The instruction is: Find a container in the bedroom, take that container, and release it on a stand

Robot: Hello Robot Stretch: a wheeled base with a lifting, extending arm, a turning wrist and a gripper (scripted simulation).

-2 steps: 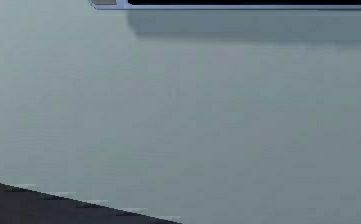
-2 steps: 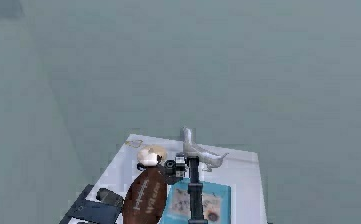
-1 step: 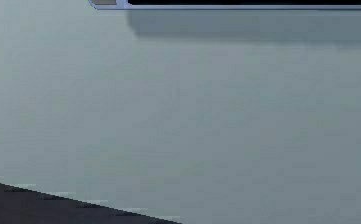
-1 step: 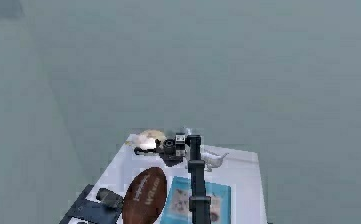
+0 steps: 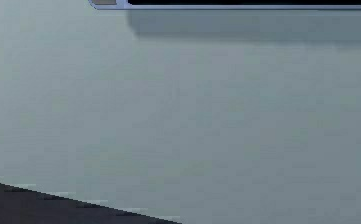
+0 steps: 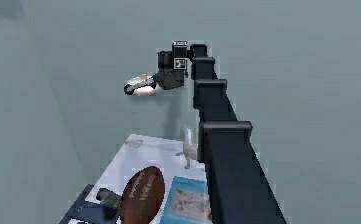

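High at the far end of the arm (image 6: pixel 224 150), the claw (image 6: pixel 148 84) has a small pale, rounded thing (image 6: pixel 134 89) with an orange touch hanging at its tip. It is clear of every surface, with only bare wall (image 6: pixel 288 70) behind it. So the claw holds that thing, though how it is set around it cannot be told. From the task I judge this to be the container, yet its shape is too small to confirm that. Whether anything is inside it cannot be seen. Carrying it this high looks sensible, since it puts the load well above the clutter below.

Nearest in the arm side view, at the bottom edge, lie a brown oval ball (image 6: pixel 143 193) and a blue-printed sheet or book (image 6: pixel 188 200) just beside it. A dark flat thing (image 6: pixel 108 198) lies toward the corner. They rest on a white counter (image 6: pixel 148 150). Farther along it, a small white upright thing (image 6: pixel 188 150) stands next to the arm. None of these reads as a container.

Ahead, the forward view gives a strip of dark floor (image 5: pixel 48 205), then a pale wall close in front. The lower edge of a dark framed panel (image 5: pixel 248 4) runs along the top. The release, I judge, first calls for turning away from this wall toward a stand.
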